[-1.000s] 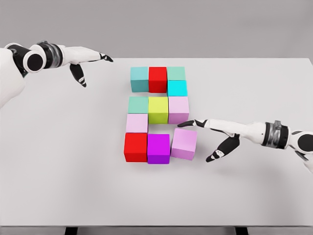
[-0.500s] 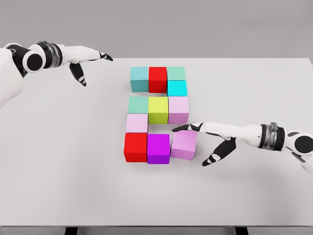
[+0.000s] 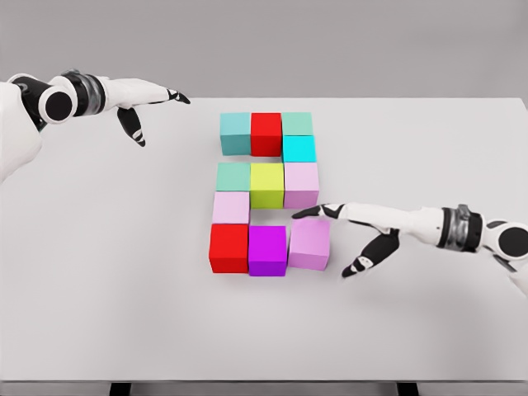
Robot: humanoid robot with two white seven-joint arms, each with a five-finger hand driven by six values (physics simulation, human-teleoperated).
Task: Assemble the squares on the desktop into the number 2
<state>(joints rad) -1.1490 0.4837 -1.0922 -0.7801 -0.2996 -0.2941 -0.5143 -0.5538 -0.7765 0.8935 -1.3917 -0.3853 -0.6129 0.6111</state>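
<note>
Moved since a second ago: the lilac cube (image 3: 310,243) at the bottom right has slid leftward and squared up; you now see it almost touching the magenta cube (image 3: 267,250). The right robot hand (image 3: 346,227) has followed it in, fingers spread, index laid along the cube's top rear edge, holding nothing.

Unchanged: left robot hand (image 3: 144,99), spread and raised over the far left of the white desk (image 3: 99,272).

Standing: teal, red and mint cubes on top, cyan cube (image 3: 299,148) below right, a green-yellow-lilac middle row, pale pink cube (image 3: 230,207), red cube (image 3: 228,247) at the bottom left.

Judgement: the 2 looks essentially complete; only minor gaps may remain.
</note>
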